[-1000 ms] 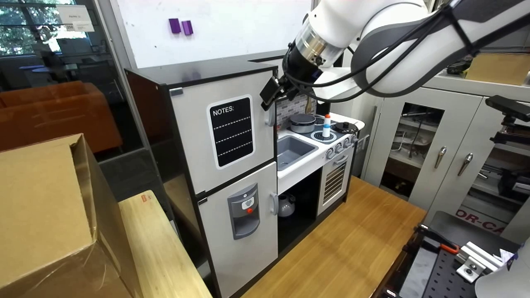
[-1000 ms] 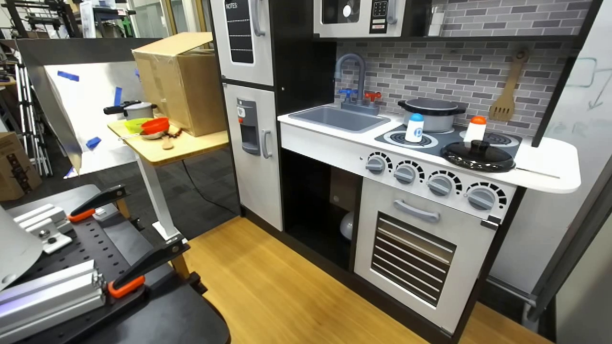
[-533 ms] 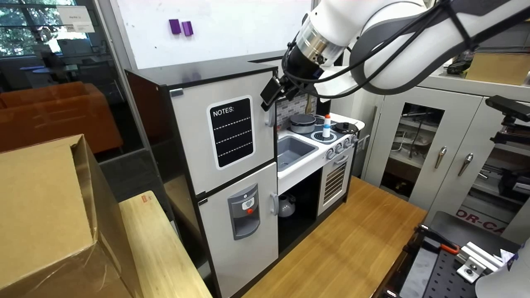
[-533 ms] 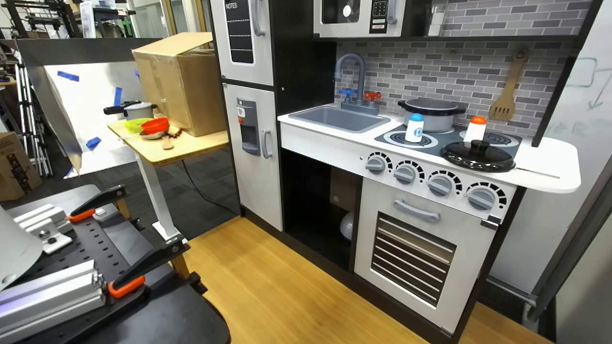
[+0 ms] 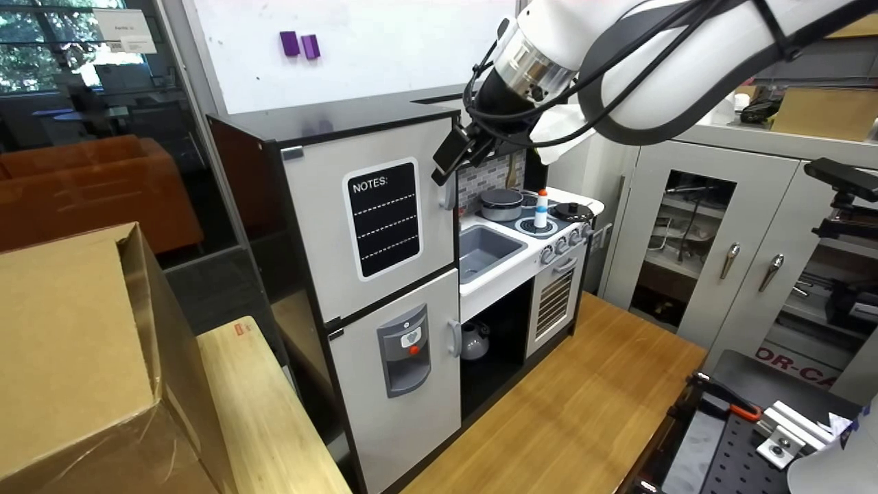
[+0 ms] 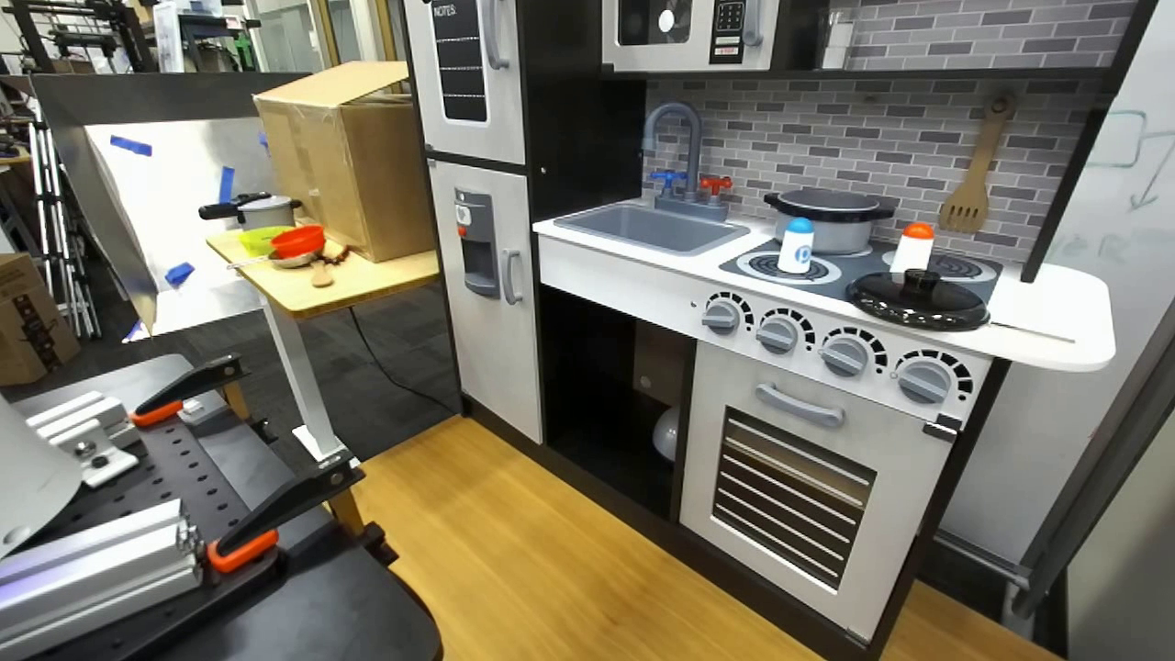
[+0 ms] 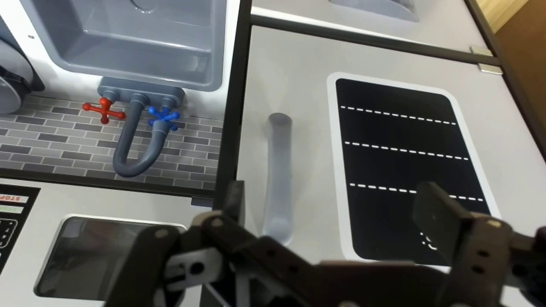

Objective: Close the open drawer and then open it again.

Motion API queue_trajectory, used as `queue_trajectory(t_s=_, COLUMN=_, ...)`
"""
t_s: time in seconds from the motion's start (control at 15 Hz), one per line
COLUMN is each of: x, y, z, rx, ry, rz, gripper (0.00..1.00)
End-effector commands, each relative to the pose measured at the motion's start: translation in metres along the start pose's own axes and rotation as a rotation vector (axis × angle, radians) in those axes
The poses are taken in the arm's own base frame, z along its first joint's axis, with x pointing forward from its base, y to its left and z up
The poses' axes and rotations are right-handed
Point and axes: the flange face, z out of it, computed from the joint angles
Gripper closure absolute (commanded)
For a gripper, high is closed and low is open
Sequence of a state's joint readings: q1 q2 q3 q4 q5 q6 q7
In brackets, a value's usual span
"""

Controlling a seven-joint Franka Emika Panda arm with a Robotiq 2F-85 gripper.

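In the wrist view, the gripper [image 7: 335, 200] is hanging in front of the toy fridge [image 6: 583, 119], its two fingers [image 7: 439, 217] standing wide apart. Past them, the grey handle [image 7: 279, 179] of the upper fridge door is showing across the gap, nearer the finger on the picture's left; both fingertips are standing clear of it. The upper fridge door [image 7: 294, 68] is sitting closed, and its black notes panel [image 7: 396, 132] is running partly behind the other finger. In an exterior view, the white arm [image 5: 686, 82] is reaching in from the upper right, and the gripper is overlapping the handle's top.

Below, the lower fridge door [image 5: 350, 418] is also sitting closed, a water dispenser [image 5: 405, 350] showing on its front. Beside the fridge, the grey sink [image 6: 661, 229] is lying in the white counter [image 6: 624, 280], a tap [image 6: 695, 156] standing at its back. A grey kettle [image 5: 475, 341] is resting in the space underneath. Farther along, the stove [image 6: 854, 266] is carrying a grey pot [image 6: 831, 229], two shakers [image 6: 797, 250] and a black lid [image 6: 918, 308]. On the fridge's other side, a cardboard box [image 6: 349, 174] is standing on a wooden table [image 6: 386, 275]. Behind the fridge, a whiteboard [image 5: 398, 48] is bearing two purple blocks [image 5: 289, 43].
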State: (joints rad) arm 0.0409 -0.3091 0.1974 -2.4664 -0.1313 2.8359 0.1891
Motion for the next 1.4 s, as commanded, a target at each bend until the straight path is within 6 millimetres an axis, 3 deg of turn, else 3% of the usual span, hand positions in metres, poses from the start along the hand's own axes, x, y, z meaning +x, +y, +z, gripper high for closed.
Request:
queue_trajectory(t_s=0.0, x=0.000, y=0.009, z=0.003, rx=-0.012, ry=-0.013, rz=-0.025, gripper=0.00)
queue_trajectory(t_s=0.47, x=0.010, y=0.008, z=0.025, rx=-0.036, ry=-0.034, rz=-0.060, gripper=0.00)
queue_trajectory(t_s=0.93, x=0.038, y=0.014, z=0.051, rx=-0.078, ry=-0.041, rz=-0.093, gripper=0.00)
queue_trajectory(t_s=1.33, x=0.039, y=0.006, z=0.049, rx=-0.087, ry=-0.078, rz=-0.086, gripper=0.00)
